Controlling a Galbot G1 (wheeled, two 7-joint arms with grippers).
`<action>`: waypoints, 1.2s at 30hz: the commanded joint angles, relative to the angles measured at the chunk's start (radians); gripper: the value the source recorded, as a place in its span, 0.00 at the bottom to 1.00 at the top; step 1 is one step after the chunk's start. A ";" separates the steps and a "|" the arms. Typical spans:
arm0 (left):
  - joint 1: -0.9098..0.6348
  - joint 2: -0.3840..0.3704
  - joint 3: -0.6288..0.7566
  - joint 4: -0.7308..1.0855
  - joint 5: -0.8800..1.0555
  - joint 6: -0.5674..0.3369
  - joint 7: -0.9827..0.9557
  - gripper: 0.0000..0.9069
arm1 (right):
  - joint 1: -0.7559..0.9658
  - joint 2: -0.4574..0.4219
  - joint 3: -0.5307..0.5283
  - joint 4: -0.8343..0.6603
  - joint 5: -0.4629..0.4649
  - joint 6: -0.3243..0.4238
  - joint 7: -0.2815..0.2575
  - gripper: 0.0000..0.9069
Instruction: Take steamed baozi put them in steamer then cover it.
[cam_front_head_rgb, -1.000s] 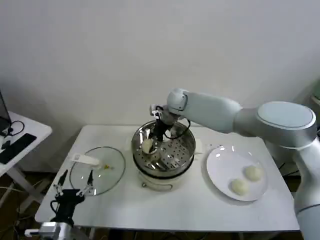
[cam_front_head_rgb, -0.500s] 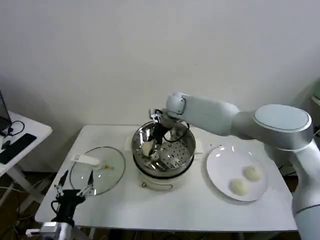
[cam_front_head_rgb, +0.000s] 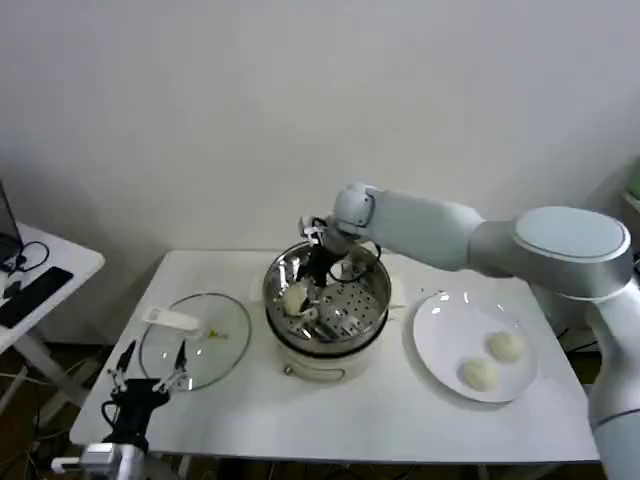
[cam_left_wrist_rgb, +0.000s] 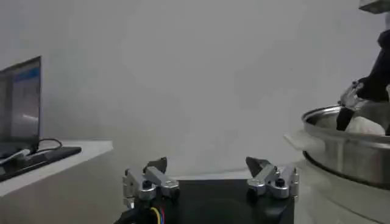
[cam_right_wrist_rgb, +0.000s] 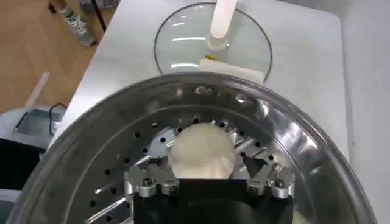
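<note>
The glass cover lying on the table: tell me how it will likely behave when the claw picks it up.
The cover is clear glass, so probably fragile and fairly heavy for its size. Its smooth dome looks slippery; the white handle seems the safer grip. Lifted by that handle, the wide disc may tilt or swing. The left claw waits open near it.

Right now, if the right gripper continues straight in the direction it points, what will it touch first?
The right gripper points down into the steamer, and the baozi sits between its open fingers. It would probably meet that baozi first, then the perforated floor beneath, though depth is uncertain.
</note>
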 joint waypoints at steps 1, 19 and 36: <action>-0.002 0.002 0.002 -0.001 -0.002 0.003 -0.001 1.00 | 0.204 -0.146 -0.049 0.162 0.033 0.021 -0.061 1.00; -0.031 0.009 0.017 -0.003 0.011 0.028 -0.001 1.00 | 0.369 -0.724 -0.194 0.506 -0.316 0.151 -0.176 1.00; -0.002 -0.012 0.017 -0.015 0.045 0.025 0.013 1.00 | -0.127 -0.853 0.083 0.451 -0.664 0.194 -0.148 1.00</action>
